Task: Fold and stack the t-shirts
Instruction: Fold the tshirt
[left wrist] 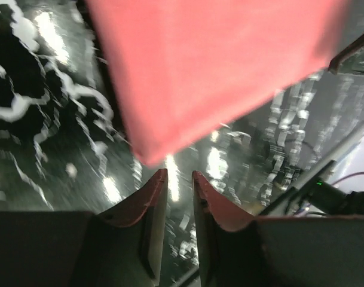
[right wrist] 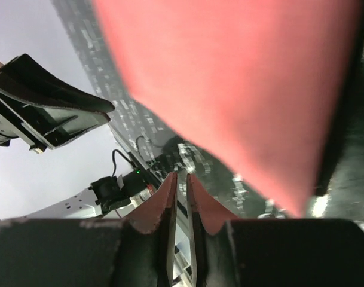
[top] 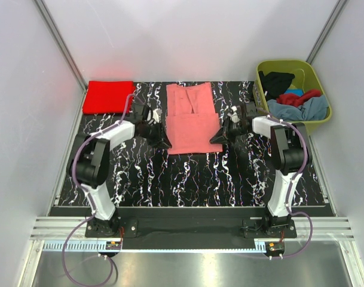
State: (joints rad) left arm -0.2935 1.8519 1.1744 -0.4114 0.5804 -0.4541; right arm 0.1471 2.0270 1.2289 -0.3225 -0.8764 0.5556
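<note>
Salmon pink t-shirt [top: 192,122] lay flat and partly folded at the middle of the table [top: 170,179], reaching to its far edge; the left gripper [top: 164,142] sat at the shirt's near left corner, the right gripper [top: 219,137] at its near right corner. In the left wrist view the fingers [left wrist: 155,191] stood slightly apart, nothing between them, the cloth corner just ahead; in the right wrist view the fingers [right wrist: 164,197] were parted by only a thin slit, gripping nothing; a bright red t-shirt [top: 107,97] lay folded at the far left corner.
</note>
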